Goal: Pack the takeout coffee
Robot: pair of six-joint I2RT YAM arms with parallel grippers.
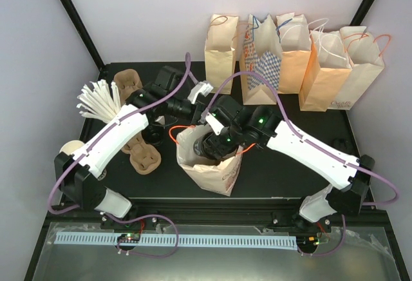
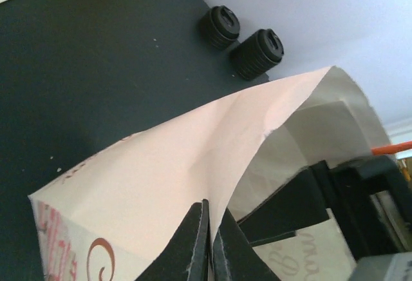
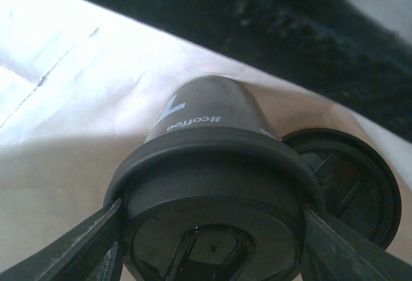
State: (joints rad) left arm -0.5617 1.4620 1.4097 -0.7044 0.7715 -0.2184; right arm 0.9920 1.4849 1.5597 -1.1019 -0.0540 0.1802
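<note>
The left arm's fingers (image 2: 190,255) are pinched tight on the rim of the pale paper bag with red print (image 2: 161,178), on its far side. The bag stands in the middle of the black surface (image 1: 283,171), between the two arms. The pinch seems to hold the bag's mouth wide open, so a cup can go in without catching on the paper.

The right arm's fingers (image 3: 71,249) reach down into the bag. They squeeze the takeout coffee (image 3: 206,120), a small dark grey paper cup with "#coffee" printed on it and a round black plastic lid, by two sides of the lid. The cup is inside the bag with its lid up, most likely so nothing spills. Whether its bottom rests on the bag's floor cannot be seen. Another round black lid (image 3: 347,184) sits just beside it.
</note>
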